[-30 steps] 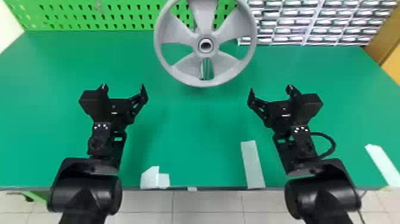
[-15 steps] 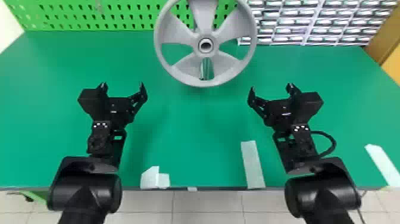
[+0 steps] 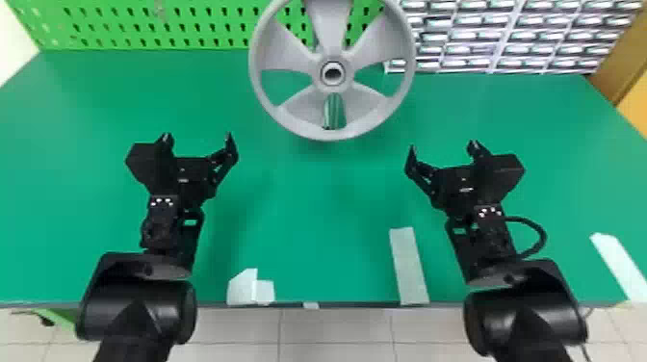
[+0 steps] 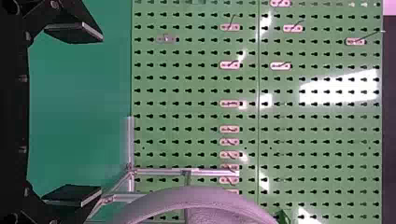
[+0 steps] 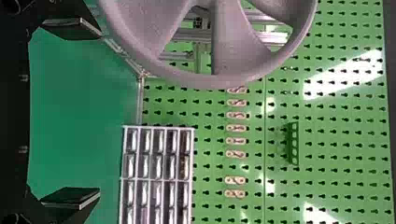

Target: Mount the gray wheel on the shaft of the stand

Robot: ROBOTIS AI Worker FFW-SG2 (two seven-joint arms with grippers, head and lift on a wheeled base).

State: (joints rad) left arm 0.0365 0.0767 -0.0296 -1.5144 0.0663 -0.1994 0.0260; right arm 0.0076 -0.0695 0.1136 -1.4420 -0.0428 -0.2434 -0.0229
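The gray wheel [image 3: 330, 24] stands at the table's back centre in the head view, its hub facing the robot. Parts of the metal stand [image 4: 159, 172] appear behind the wheel [image 4: 201, 198] in the left wrist view. Rails of the stand [image 5: 275, 38] are visible through the wheel [image 5: 226, 51] in the right wrist view. How wheel and shaft meet cannot be told. Left gripper [image 3: 198, 137] is open and empty, nearer the robot and left of the wheel; its left wrist view shows the gripper [image 4: 100, 114] fingers apart. Right gripper [image 3: 443, 146], [image 5: 99, 113] is likewise open, right of the wheel.
A green pegboard [image 3: 144, 29] rises behind the green table [image 3: 308, 202]. Racks of small drawers [image 3: 505, 38] stand at the back right. Pale tape pieces [image 3: 409, 267] lie near the front edge, between the arms, and another strip [image 3: 618, 265] at far right.
The left gripper has stayed in place. Wheel and right gripper are practically where they were, and both grippers were open before too.
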